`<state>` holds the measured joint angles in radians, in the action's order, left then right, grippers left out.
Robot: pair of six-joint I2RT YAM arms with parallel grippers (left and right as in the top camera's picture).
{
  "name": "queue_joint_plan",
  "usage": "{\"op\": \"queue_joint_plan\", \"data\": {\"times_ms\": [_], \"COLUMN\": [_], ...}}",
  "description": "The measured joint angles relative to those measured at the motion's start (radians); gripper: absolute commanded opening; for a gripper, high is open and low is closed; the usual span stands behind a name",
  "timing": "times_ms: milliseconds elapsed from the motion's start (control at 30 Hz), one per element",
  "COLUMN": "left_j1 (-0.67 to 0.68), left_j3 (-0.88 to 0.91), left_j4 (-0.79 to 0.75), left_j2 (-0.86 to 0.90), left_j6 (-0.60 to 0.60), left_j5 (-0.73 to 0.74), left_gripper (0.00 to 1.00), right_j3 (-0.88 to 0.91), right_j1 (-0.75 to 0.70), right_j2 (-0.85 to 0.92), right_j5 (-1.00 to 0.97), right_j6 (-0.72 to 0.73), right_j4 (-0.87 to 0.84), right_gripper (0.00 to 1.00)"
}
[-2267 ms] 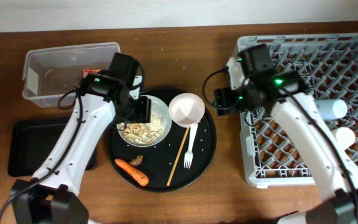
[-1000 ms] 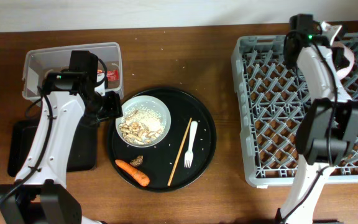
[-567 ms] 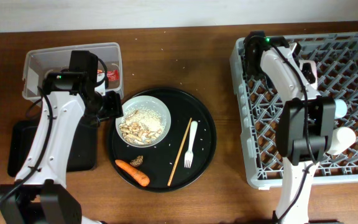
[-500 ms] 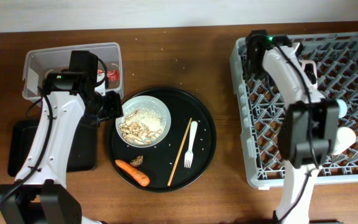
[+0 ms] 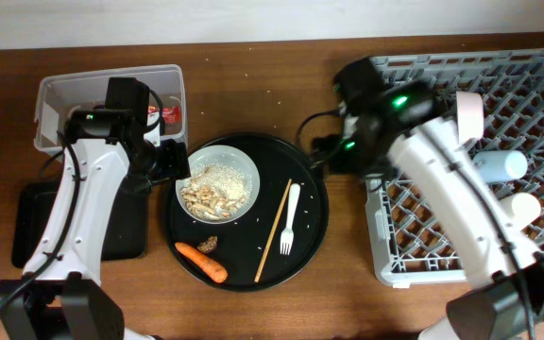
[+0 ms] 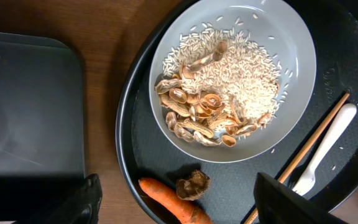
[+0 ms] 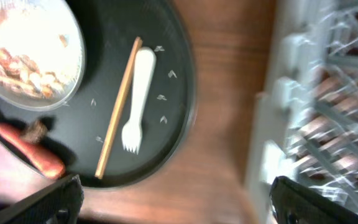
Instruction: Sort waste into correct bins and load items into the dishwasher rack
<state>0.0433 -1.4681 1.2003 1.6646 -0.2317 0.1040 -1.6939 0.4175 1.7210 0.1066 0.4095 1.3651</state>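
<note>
A white bowl [image 5: 217,181] of rice-like scraps and brown shells sits on the round black tray [image 5: 314,212]; it also shows in the left wrist view [image 6: 232,81]. An orange carrot [image 5: 201,262], a brown lump [image 5: 206,244] and a white fork [image 5: 289,219] lie on that tray. A red wrapper [image 5: 168,113] lies in the clear tub [image 5: 64,99]. My left gripper [image 5: 170,161] is open and empty at the bowl's left rim. My right gripper [image 5: 321,156] is open and empty between the round tray and the rack [image 5: 442,255]. The rack holds a pink cup [image 5: 467,113] and two small cups.
A thin wooden stick [image 5: 274,231] lies beside the fork. The shallow black tray [image 5: 74,222] sits left of the round tray, under my left arm. In the right wrist view the fork [image 7: 138,102] and stick [image 7: 118,134] lie below me, and the rack [image 7: 328,93] is at right.
My right arm has swung from over the rack's far left corner to the gap beside the round tray. A white cup that stood on the round tray is gone. My left arm has moved a little to the left.
</note>
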Motion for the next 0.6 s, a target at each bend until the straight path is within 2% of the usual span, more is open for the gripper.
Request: {"op": "queue_joint_plan", "data": {"times_ms": [100, 233, 467, 567, 600], "left_j1": [0.0, 0.0, 0.0, 0.0, 0.0], "left_j3": [0.0, 0.0, 0.0, 0.0, 0.0], "left_j4": [0.002, 0.007, 0.008, 0.008, 0.008], "left_j2": [0.0, 0.0, 0.0, 0.0, 0.0], "left_j6": [0.0, 0.001, 0.001, 0.0, 0.001], "left_j5": [-0.001, -0.013, -0.015, -0.015, -0.015], "left_gripper": [0.81, 0.81, 0.81, 0.81, 0.81], "right_j3": [0.213, 0.448, 0.474, 0.475, 0.475], "right_j1": [0.164, 0.291, 0.303, 0.304, 0.304], "right_j2": [0.01, 0.018, 0.171, 0.206, 0.206], "right_j5": [0.014, 0.025, 0.023, 0.0, -0.014], "right_j6": [0.11, 0.26, 0.322, 0.356, 0.369], "right_j4": [-0.187, -0.412, -0.473, -0.476, -0.475], "right_gripper": [0.98, 0.91, 0.75, 0.49, 0.46]}}
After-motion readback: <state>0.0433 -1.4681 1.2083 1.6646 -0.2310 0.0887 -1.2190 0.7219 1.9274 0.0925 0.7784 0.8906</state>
